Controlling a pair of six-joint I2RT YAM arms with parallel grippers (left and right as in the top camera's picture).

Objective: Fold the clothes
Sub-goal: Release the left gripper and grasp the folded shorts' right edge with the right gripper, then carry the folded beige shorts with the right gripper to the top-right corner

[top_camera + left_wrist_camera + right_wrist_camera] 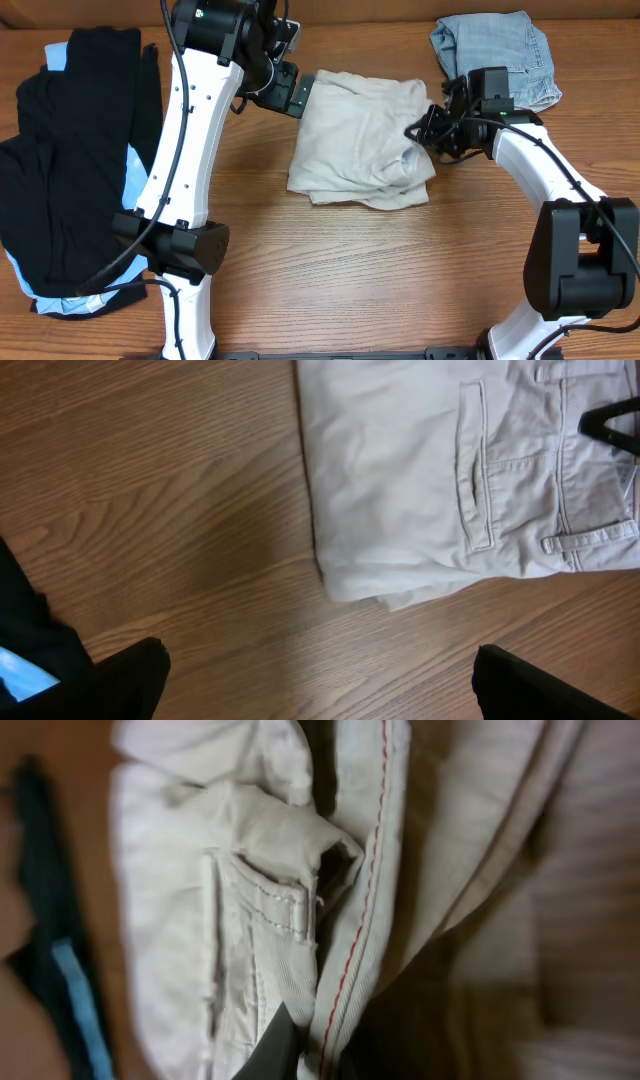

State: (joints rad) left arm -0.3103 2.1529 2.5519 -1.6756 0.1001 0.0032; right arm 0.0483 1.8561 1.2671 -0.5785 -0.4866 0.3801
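Beige shorts [360, 140] lie mid-surface [330, 270], roughly folded, with the right edge bunched. Denim shorts [497, 55] look folded at the far right. We judge most work remains: the black and light-blue pile [70, 160] at left is unfolded. Left tool [292, 95] is spread wide and empty, by the shorts' corner. Right tool [422, 133] is buried in the bunched edge; it grips the fabric.
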